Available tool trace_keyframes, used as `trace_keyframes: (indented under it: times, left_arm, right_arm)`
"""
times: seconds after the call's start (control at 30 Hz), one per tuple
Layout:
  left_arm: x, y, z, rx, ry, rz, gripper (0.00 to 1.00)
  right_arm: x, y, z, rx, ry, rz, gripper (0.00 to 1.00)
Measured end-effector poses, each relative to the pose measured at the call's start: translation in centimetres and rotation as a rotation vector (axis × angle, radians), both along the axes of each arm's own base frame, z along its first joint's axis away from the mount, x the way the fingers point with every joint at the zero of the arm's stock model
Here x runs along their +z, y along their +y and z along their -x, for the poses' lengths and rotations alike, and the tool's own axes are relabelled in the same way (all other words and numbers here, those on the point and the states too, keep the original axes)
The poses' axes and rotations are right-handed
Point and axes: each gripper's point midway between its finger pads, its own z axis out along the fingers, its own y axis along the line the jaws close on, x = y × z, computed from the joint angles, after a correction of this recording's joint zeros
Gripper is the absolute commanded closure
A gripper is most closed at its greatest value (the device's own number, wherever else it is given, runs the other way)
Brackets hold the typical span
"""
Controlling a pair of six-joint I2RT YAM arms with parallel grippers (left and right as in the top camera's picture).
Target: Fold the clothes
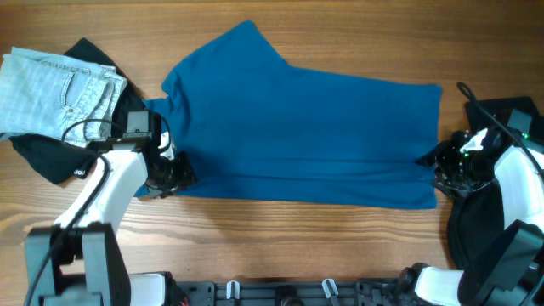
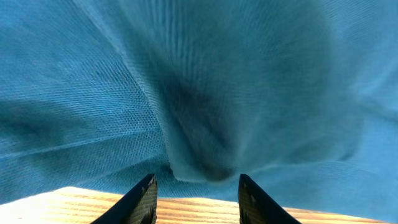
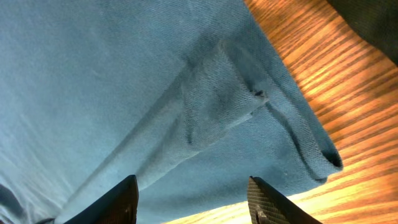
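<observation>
A deep-blue short-sleeved shirt [image 1: 297, 136] lies flat across the middle of the table, one sleeve pointing to the far side. My left gripper [image 1: 180, 174] sits at the shirt's near-left corner and is open. In the left wrist view its jaws [image 2: 196, 180] stand apart over the wood with nothing between them, just short of a raised fold of the shirt [image 2: 199, 81]. My right gripper [image 1: 439, 174] is at the near-right corner, also open. Its jaws [image 3: 193, 183] stand wide over the shirt's hem [image 3: 124, 93], holding nothing.
Pale-blue denim jeans [image 1: 59, 93] lie folded at the far left on a black garment [image 1: 51, 157]. Another black garment [image 1: 480, 225] lies at the right edge under my right arm. Bare wood table [image 1: 280, 238] runs along the front.
</observation>
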Motion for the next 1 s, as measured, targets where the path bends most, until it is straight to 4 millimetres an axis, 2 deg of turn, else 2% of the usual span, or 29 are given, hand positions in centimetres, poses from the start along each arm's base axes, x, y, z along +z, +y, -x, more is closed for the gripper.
trace_keyframes:
  times: [0.03, 0.1, 0.13, 0.33, 0.5, 0.67, 0.73, 0.8, 0.83, 0.93, 1.0]
  left_arm:
    - [-0.5, -0.1, 0.1, -0.003, 0.02, 0.001, 0.78]
    - [-1.1, -0.2, 0.2, -0.012, 0.031, 0.004, 0.94]
    - [-1.1, -0.1, 0.1, -0.009, 0.029, 0.003, 0.96]
    - [-0.2, -0.5, -0.6, -0.016, 0.018, 0.022, 0.96]
    - [2.9, -0.9, -4.4, -0.021, -0.091, 0.049, 0.96]
    - [3.9, -2.9, -7.2, -0.068, -0.214, 0.097, 0.96]
    - [4.0, -4.3, -8.3, -0.105, -0.264, 0.106, 0.9]
    - [3.4, -5.5, -9.0, -0.135, -0.281, 0.108, 0.77]
    - [3.0, -5.8, -9.2, -0.145, -0.283, 0.104, 0.57]
    - [2.0, -6.4, -9.8, -0.156, -0.286, 0.091, 0.51]
    - [1.6, -6.0, -9.8, -0.152, -0.279, 0.066, 0.48]
  right_arm:
    - [0.0, 0.0, -0.1, 0.0, -0.003, -0.002, 0.43]
    - [0.0, 0.0, -0.1, 0.0, -0.007, 0.0, 0.43]
    - [0.0, 0.0, -0.2, 0.0, -0.008, 0.001, 0.43]
    - [0.0, -0.1, -0.3, 0.001, -0.012, 0.003, 0.43]
    - [0.0, -0.1, -0.3, 0.001, -0.012, 0.003, 0.43]
    - [0.0, -0.1, -0.3, 0.001, -0.014, 0.004, 0.43]
    - [0.0, -0.1, -0.3, 0.001, -0.015, 0.005, 0.43]
    - [0.0, -0.1, -0.3, 0.001, -0.015, 0.005, 0.42]
    - [0.0, -0.1, -0.4, 0.001, -0.016, 0.005, 0.42]
    - [0.0, -0.1, -0.3, 0.001, -0.015, 0.005, 0.39]
    - [0.0, -0.1, -0.3, 0.003, -0.016, 0.005, 0.39]
